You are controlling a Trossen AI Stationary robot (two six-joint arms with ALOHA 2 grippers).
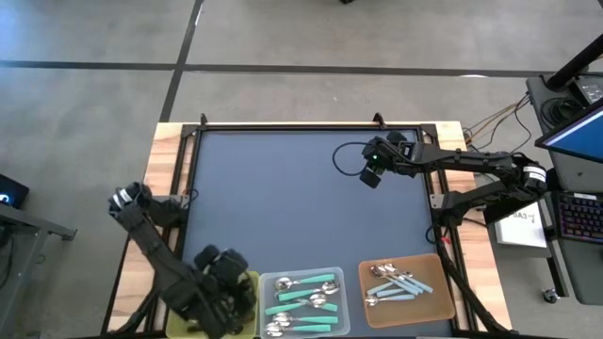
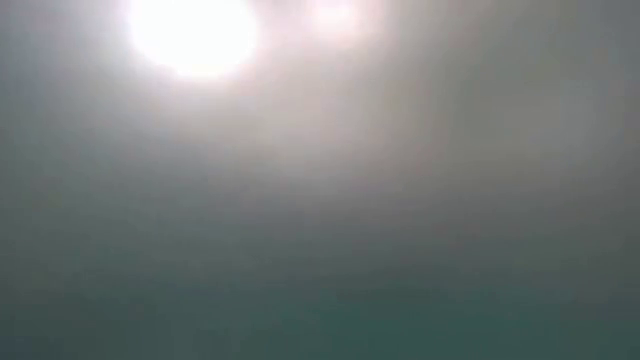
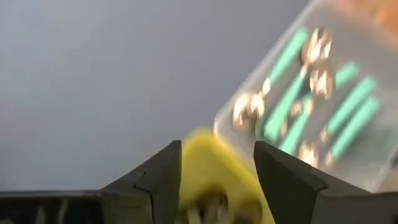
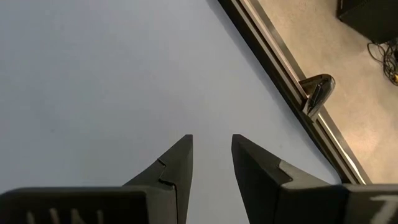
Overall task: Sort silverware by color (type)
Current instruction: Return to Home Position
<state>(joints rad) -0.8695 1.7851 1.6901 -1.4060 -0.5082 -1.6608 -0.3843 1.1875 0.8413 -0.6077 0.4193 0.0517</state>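
A dark table (image 1: pixel 283 207) fills the scene. At its near left corner the left gripper (image 1: pixel 226 282) hangs over a yellow tray (image 3: pixel 208 168), fingers spread and empty. Toward its far right the right gripper (image 1: pixel 372 171) hovers, fingers slightly parted and empty. Along its near edge, teal spoons (image 1: pixel 306 299) fill a clear tray (image 1: pixel 345 306) and light-blue spoons (image 1: pixel 400 282) fill a brown tray (image 1: pixel 429 268).

The table mat (image 1: pixel 283 198) under me looks matt, smooth and dark. A thin metal rail (image 4: pixel 267 53) and pale bare wood (image 1: pixel 170 155) edge it. The teal spoons (image 1: pixel 306 292) have plastic handles and glossy metal bowls, and lie in a clear plastic tray (image 1: pixel 345 311). The yellow bin (image 3: pixel 208 165) looks like smooth plastic. My left gripper (image 3: pixel 217 146) has dull, dark fingers (image 3: pixel 158 183). The brown tray (image 1: pixel 443 299) looks matt.
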